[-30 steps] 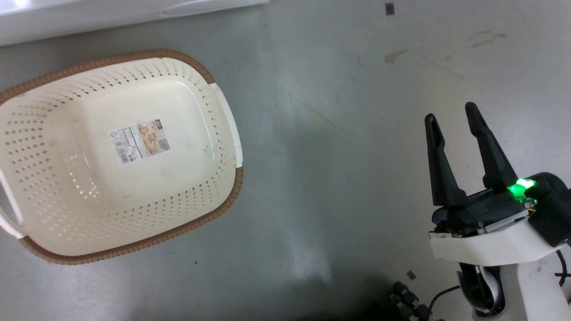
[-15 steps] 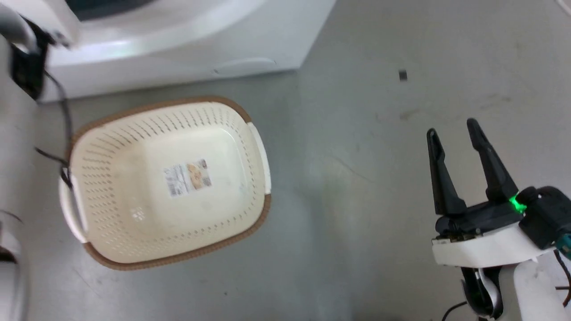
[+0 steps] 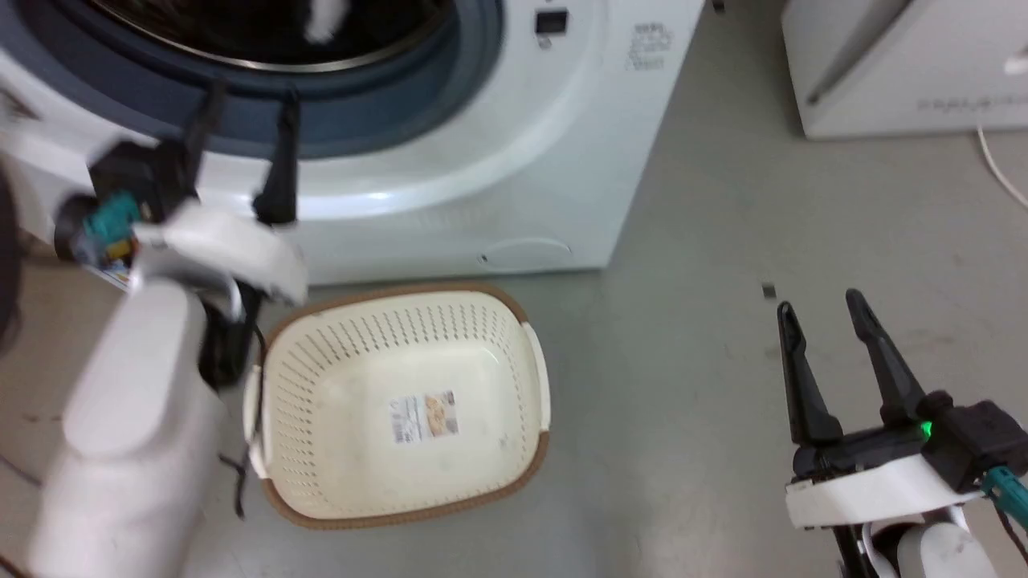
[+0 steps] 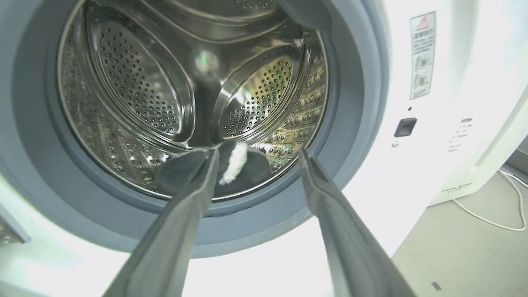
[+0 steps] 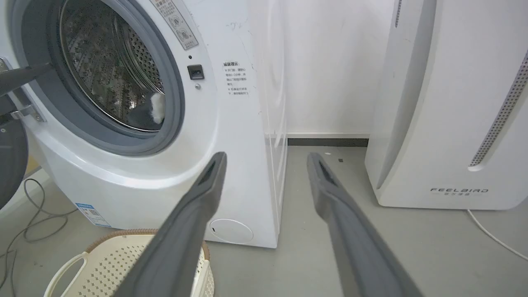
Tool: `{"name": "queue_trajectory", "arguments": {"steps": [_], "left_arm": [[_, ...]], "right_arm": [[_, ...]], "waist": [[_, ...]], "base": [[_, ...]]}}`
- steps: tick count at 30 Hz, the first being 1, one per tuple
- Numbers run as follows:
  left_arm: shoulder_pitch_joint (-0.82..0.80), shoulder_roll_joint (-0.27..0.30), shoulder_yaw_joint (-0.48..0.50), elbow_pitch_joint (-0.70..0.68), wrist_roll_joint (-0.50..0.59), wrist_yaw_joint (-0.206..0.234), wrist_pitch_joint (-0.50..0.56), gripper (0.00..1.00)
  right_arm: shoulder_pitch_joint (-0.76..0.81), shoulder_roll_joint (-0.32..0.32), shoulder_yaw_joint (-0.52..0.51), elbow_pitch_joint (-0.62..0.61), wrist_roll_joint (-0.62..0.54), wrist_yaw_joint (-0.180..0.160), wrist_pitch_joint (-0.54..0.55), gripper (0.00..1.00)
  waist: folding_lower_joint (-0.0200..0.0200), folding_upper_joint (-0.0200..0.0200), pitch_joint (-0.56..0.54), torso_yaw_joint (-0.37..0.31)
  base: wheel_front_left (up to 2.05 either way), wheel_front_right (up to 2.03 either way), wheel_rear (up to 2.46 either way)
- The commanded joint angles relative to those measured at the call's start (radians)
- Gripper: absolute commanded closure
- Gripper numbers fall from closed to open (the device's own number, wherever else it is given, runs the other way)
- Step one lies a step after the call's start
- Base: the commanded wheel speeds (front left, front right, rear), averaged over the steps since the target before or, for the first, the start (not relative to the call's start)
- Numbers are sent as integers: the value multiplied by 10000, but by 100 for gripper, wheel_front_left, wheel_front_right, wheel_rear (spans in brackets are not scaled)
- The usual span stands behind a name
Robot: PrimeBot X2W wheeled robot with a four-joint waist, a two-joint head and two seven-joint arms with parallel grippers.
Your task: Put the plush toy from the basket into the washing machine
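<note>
Head view: the left gripper [image 3: 250, 96] is raised in front of the washing machine [image 3: 498, 185], its two dark fingers spread apart with nothing between them, tips over the lower arc of the grey gasket [image 3: 418, 104]. Beyond those tips, inside the drum, a blurred white tuft of the plush toy [image 3: 321, 20] shows. Below and behind the left jaws, the cream basket [image 3: 321, 377] stands on the grey floor [image 3: 683, 361] just before the machine, with a paper label [image 3: 424, 417] on its bottom. The right gripper [image 3: 817, 303] hangs well off to the basket's right, jaws parted and empty, over bare floor.

Left wrist view: the left gripper [image 4: 259, 152] points into the round porthole with its fingers wide. The plush toy [image 4: 235, 163], dark with a white furry strip, lies at the bottom of the steel drum [image 4: 140, 95], just past the left fingertip and apart from both.

Right wrist view: the right gripper [image 5: 267, 156] is released, its jaws framing the washer's side and the floor. Up and left of them the toy [image 5: 152, 109] rests low in the drum. Left of the jaws is the basket's brown rim [image 5: 123, 234]; right of them a white FEELBIRD appliance [image 5: 445, 123].
</note>
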Motion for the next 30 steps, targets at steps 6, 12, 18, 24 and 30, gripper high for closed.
{"name": "queue_trajectory", "arguments": {"steps": [6, 12, 18, 24, 30], "left_arm": [[2981, -557, 917, -2258, 429, 648, -52, 0], [5150, -1088, 1455, -3561, 975, 1059, -52, 0], [6583, -1663, 1878, -3887, 1416, 1055, -52, 0], [7519, -2096, 1997, -4102, 1915, 892, -52, 0], [7839, -2295, 1959, -4194, 2433, 818, -53, 0]], "right_arm": [[510, 5, 7, 118, -121, -9, -46, 0], [913, 5, -83, 162, -70, -9, -46, 0], [1265, 5, 12, 304, -212, -9, -46, 0], [1526, 5, 56, 327, -186, -9, -46, 0], [1708, 5, 155, 362, -148, -9, -46, 0]], "waist": [[1, -1, -1458, 666], [1, -1, -2065, 889], [1, -1, -2567, 1024], [1, -1, -2819, 1044], [1, -1, -2870, 995]], "base": [[0, 0, 0], [0, 0, 0], [0, 0, 0], [0, 0, 0], [0, 0, 0]]}}
